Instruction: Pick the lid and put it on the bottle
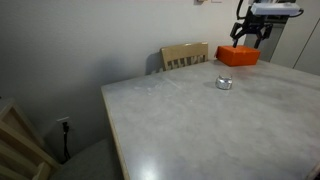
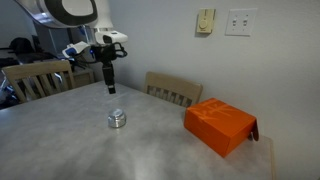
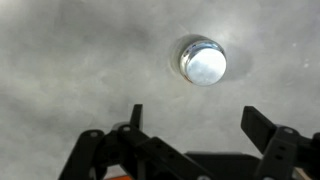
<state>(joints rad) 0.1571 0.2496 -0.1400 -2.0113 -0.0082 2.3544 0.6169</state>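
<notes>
One arm here, jaws spread wide, nothing between them. Left to right in an exterior view:

- wooden chair (image 2: 40, 75) at the far left, behind the grey table (image 2: 60, 140)
- gripper (image 2: 110, 90) hangs pointing straight down over the tabletop, clear of it
- bottle (image 2: 117, 120) stands upright on the table at about 5 o'clock from the fingertips, near them but not touching
- second chair (image 2: 172, 90) is pushed in at the far table edge, about 2 o'clock from the bottle
- orange box (image 2: 220, 125) lies flat near the right end of the table, about 3 o'clock from the bottle and well apart
- wall switch (image 2: 205, 22) and thermostat (image 2: 238, 22) sit on the wall at 12 o'clock from the box

Wrist view: both fingers (image 3: 135, 122) come in along the bottom edge, wide apart, with only bare tabletop in the gap. The bottle sits at about 12 o'clock from that gap, a touch toward 1, apart from both fingers. Its top is a bright whitish-grey round disc. That reads as the lid (image 3: 205, 66) resting on the bottle. Can't tell whether it's seated square or just lying there. No loose cap shows on the table in either exterior view.
</notes>
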